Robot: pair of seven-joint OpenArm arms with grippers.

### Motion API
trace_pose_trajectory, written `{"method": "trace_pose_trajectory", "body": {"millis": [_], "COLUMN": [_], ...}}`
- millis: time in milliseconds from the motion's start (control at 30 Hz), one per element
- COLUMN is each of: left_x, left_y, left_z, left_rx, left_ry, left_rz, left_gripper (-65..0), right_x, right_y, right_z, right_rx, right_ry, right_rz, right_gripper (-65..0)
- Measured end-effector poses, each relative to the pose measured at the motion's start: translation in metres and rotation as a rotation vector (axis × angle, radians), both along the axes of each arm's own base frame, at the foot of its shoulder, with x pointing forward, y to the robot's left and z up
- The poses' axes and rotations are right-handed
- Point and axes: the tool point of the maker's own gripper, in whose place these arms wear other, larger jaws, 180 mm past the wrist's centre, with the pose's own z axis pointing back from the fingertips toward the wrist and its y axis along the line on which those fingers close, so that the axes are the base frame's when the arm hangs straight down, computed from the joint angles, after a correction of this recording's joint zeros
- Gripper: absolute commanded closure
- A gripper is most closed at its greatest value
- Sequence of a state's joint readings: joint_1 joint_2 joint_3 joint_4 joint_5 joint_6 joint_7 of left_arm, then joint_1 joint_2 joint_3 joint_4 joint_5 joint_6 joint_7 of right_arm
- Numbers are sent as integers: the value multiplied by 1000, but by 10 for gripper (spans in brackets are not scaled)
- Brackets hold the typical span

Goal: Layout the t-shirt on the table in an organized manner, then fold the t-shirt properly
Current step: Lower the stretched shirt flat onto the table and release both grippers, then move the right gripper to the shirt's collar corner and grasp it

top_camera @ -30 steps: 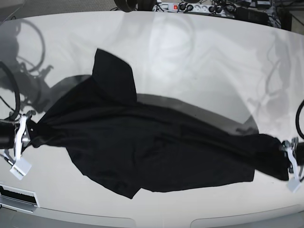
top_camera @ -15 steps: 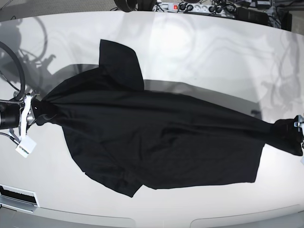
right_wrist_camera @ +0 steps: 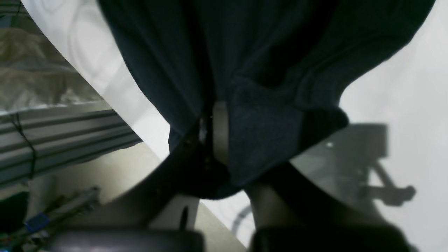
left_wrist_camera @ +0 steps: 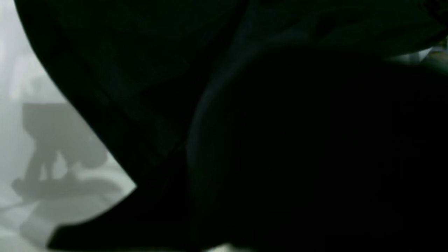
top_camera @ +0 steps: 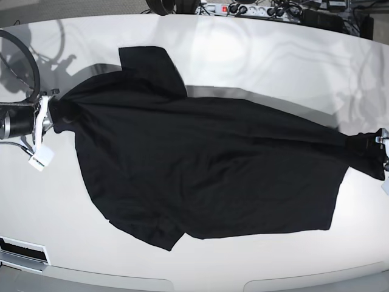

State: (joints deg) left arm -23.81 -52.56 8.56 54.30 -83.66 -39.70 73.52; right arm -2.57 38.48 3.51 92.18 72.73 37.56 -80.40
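The black t-shirt (top_camera: 200, 164) is stretched sideways across the white table (top_camera: 261, 67), held up at both ends. My right gripper (top_camera: 51, 112), at the base view's left, is shut on one bunched end of the t-shirt; the right wrist view shows the fabric (right_wrist_camera: 266, 133) pinched between the fingers (right_wrist_camera: 218, 133). My left gripper (top_camera: 378, 152), at the base view's right edge, is shut on the other end. In the left wrist view the t-shirt (left_wrist_camera: 280, 122) fills nearly the whole frame and hides the fingers. One sleeve (top_camera: 149, 67) lies toward the table's far side.
A power strip and cables (top_camera: 255, 9) lie beyond the table's far edge. The table's near rounded edge (top_camera: 206, 280) runs along the bottom. A white tag (top_camera: 37, 159) hangs from the right arm. A rail and floor clutter (right_wrist_camera: 52, 140) show off the table's side.
Both grippers moved toward the table's far side, carrying the shirt ends with them. The shirt has spread wider and flatter, and the sleeve has shifted farther back.
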Motion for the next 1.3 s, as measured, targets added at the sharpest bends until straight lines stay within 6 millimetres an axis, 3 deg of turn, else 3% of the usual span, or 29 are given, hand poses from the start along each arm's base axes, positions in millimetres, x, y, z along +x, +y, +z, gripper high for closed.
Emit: {"method": "trace_pose_trajectory", "body": {"millis": [67,133,200,233,300,467,600,733,800,933,1100,1200,1300], "left_x": [0,1,2,4,11,30,33,33,35,37,40,40,40], "left_y": [4,7,10,11,15,27,28,25,23,23,23,23,23], "left_z": [2,5,7,9,18,47,52,49,50,51,53,53,53], "left_rx": [9,12,17,19,21,37,40,32,27,21,17,17,17], "left_ry": [-2,-11,-16,-26,-58,-147,-158,-154,-163,-175,-188,-189,-189], "left_rz": [6,13,16,21,34,61,61,56,59,64,70,71,70], "left_gripper": [0,-39,-233,-320,-414,-418,-418,-418,-418,-418,-418,-418,-418], "right_x": [-7,-11,-10,-9,-1,31,45,52,46,36,38,27,1], "right_y": [-1,0,-2,-2,-3,-19,-27,-70,-75,-57,-4,2,23], "right_z": [-4,-7,-6,-6,-1,31,59,44,32,21,62,51,27], "right_rx": [-4,-4,-10,-12,-15,-2,71,-122,-169,-104,247,252,301], "right_ry": [11,14,16,16,-1,-93,-198,-172,-146,-100,-204,-181,-99], "right_rz": [15,28,23,18,12,-68,-99,-256,-271,-267,-145,-138,-150], "right_gripper": [0,-188,-386,-436,-443,-443,-443,-443,-443,-443,-443,-443,-441]}}
